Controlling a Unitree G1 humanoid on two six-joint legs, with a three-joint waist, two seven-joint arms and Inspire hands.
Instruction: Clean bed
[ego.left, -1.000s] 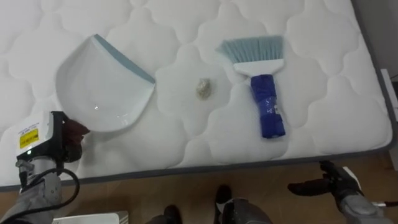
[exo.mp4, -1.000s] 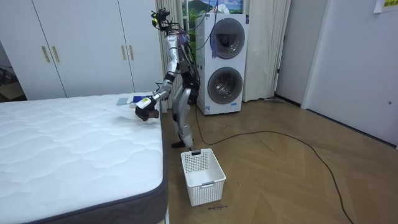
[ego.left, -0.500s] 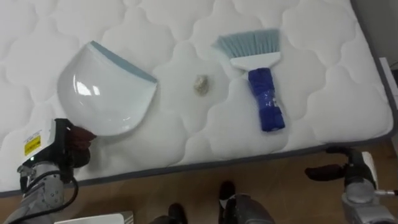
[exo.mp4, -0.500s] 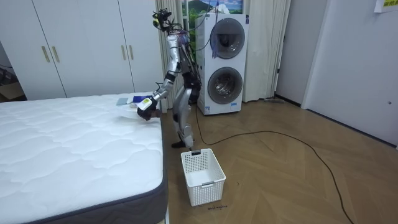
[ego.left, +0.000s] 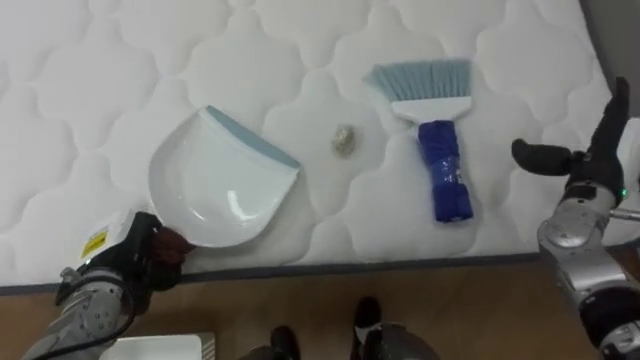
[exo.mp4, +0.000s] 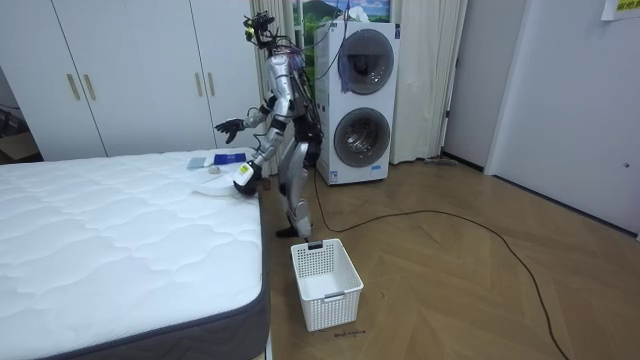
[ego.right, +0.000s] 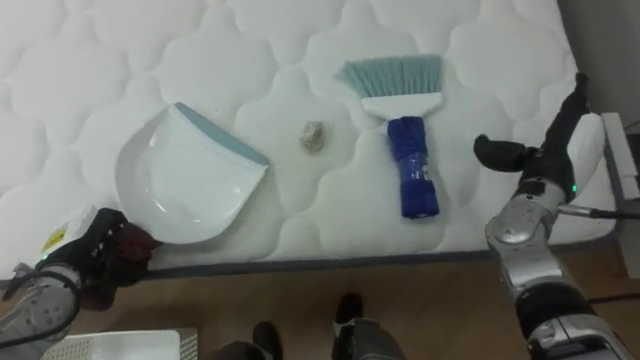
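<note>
Rising since a second ago, the right hand (ego.left: 580, 165) stands in the left eye view with fingers spread and holding nothing, just right of the brush (ego.left: 440, 160) and not touching it. Its left hand (ego.left: 135, 265) is curled round the handle of the dustpan (ego.left: 225, 185). Beyond the pan's lip, a crumpled scrap (ego.left: 343, 141) lies on the mattress (ego.left: 100, 90), between pan and brush. Right eye view: same layout, scrap unswept, brush not lifted. Room view: the robot stands at the bed's corner, right hand raised over the mattress, left hand low at its edge; a white basket (exo.mp4: 325, 283) sits on the floor nearer the camera. By my judgement only the pan is taken up; sweeping and emptying remain
</note>
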